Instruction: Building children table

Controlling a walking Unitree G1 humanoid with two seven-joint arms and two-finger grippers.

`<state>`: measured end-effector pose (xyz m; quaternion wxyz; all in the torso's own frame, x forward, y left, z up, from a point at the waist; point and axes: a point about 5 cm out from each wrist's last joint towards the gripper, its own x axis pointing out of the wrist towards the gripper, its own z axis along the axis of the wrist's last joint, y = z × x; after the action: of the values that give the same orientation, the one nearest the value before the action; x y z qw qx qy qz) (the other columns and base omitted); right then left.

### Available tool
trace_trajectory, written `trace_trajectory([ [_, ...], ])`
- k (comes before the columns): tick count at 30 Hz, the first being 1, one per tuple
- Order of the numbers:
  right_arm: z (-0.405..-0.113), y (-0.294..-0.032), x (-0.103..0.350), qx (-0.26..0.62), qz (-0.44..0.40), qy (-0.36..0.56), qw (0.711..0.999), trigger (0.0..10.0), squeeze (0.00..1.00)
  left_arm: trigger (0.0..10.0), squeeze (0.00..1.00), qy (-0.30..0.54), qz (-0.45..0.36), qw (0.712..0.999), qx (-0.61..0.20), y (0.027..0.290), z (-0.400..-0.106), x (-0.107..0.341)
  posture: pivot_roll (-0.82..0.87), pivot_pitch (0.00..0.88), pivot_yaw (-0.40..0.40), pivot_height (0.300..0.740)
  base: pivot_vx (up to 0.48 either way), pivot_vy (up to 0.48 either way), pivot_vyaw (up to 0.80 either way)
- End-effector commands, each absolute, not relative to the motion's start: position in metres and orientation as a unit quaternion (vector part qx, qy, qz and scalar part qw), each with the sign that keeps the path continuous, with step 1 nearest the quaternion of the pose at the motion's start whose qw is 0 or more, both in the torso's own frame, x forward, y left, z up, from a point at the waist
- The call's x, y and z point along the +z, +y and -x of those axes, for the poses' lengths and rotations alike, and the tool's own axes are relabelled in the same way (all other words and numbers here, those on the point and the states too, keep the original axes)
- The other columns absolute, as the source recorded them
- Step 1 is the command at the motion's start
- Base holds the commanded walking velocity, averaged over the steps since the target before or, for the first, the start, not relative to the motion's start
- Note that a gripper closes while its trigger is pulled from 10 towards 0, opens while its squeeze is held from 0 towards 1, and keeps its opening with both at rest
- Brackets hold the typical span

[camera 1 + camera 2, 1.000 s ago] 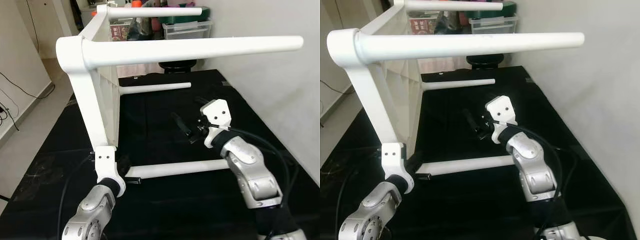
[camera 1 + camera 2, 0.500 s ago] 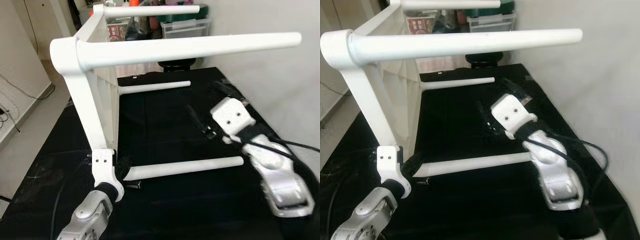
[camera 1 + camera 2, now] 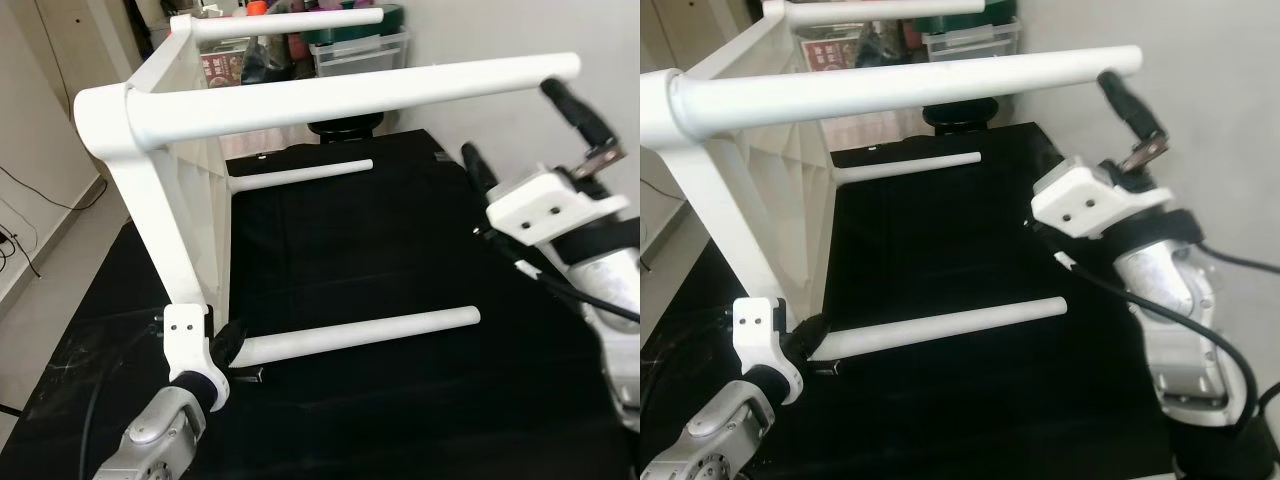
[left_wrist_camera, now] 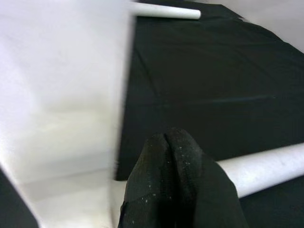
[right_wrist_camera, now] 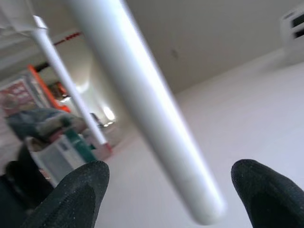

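Left eye view: the white children's table (image 3: 190,200) lies on its side on the black tablecloth (image 3: 400,260), its four legs pointing toward the wall. The left gripper (image 3: 232,350) sits low at the root of the lower near leg (image 3: 360,330), its fingers closed on each other just beside the table frame. The right gripper (image 3: 525,130) is raised, with its fingers spread wide just below and beyond the tip of the upper near leg (image 3: 350,95); they do not touch it.

Right eye view: the same layout; the right gripper's upper finger stands just beside the end of the top leg, with the wall close behind it.

Left wrist view: the two black fingertips (image 4: 178,156) are pressed together against the lower leg, the table frame a white blur right beside them.

Right wrist view: the upper leg's tip hangs between the two open fingertips (image 5: 76,190), apart from both.

My reading is that the step in hand is securing the legs. The next move calls for bringing the open fingers up around the tip, then closing while the left keeps the table braced.
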<state>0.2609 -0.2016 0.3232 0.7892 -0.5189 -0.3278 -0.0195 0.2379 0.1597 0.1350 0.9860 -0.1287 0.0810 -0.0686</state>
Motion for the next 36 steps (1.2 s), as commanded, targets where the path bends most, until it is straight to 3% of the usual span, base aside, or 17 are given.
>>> trace_trajectory([
  [1, -0.256, -0.198, 0.337, -0.027, 0.535, -0.356, 0.766, 10.0, 0.00, 10.0, 0.00, 0.092, 0.123, 0.987, -0.050, 0.172, -0.239, 0.130, -0.11, 0.000, 0.091, 0.740, 0.000, 0.000, 0.00],
  [4, -0.258, -0.188, 0.342, -0.003, 0.547, -0.373, 0.750, 10.0, 0.00, 10.0, 0.00, 0.087, 0.122, 0.988, -0.039, 0.177, -0.244, 0.132, -0.12, 0.000, 0.081, 0.740, 0.000, 0.000, 0.00],
  [10, -0.260, -0.180, 0.342, 0.017, 0.547, -0.377, 0.748, 10.0, 0.00, 10.0, 0.00, 0.081, 0.123, 0.988, -0.035, 0.178, -0.246, 0.133, -0.11, 0.000, 0.075, 0.740, 0.000, 0.000, 0.00],
  [17, -0.275, -0.152, 0.330, 0.100, 0.537, -0.369, 0.752, 10.0, 0.00, 10.0, 0.00, 0.080, 0.131, 0.988, -0.032, 0.172, -0.246, 0.132, -0.10, 0.000, 0.055, 0.740, 0.000, 0.000, 0.00],
  [26, -0.306, -0.157, 0.335, 0.088, 0.571, -0.325, 0.749, 10.0, 0.00, 10.0, 0.00, 0.074, 0.135, 0.988, -0.029, 0.167, -0.247, 0.134, -0.09, 0.000, 0.022, 0.740, 0.000, 0.000, 0.00],
  [32, -0.313, -0.162, 0.339, 0.091, 0.590, -0.309, 0.741, 10.0, 0.00, 10.0, 0.00, 0.075, 0.141, 0.987, -0.026, 0.164, -0.246, 0.133, -0.10, 0.000, 0.007, 0.740, 0.000, 0.000, 0.00],
  [33, -0.314, -0.161, 0.339, 0.098, 0.593, -0.306, 0.739, 5.7, 0.00, 10.0, 0.00, 0.074, 0.144, 0.986, -0.023, 0.162, -0.246, 0.132, -0.10, 0.000, 0.004, 0.740, 0.000, 0.000, 0.00],
  [34, -0.314, -0.161, 0.339, 0.098, 0.593, -0.306, 0.739, 5.7, 0.00, 10.0, 0.00, 0.074, 0.144, 0.986, -0.023, 0.162, -0.246, 0.132, -0.10, 0.000, 0.004, 0.740, 0.000, 0.000, 0.00],
  [35, -0.314, -0.160, 0.340, 0.101, 0.593, -0.306, 0.738, 0.0, 0.00, 10.0, 0.00, 0.073, 0.147, 0.986, -0.020, 0.162, -0.245, 0.132, -0.10, 0.000, 0.001, 0.740, 0.000, 0.000, 0.00],
  [36, -0.315, -0.159, 0.340, 0.102, 0.592, -0.306, 0.738, 0.0, 0.00, 10.0, 0.00, 0.073, 0.148, 0.986, -0.018, 0.162, -0.245, 0.132, -0.10, 0.000, -0.001, 0.740, 0.000, 0.000, 0.00],
])
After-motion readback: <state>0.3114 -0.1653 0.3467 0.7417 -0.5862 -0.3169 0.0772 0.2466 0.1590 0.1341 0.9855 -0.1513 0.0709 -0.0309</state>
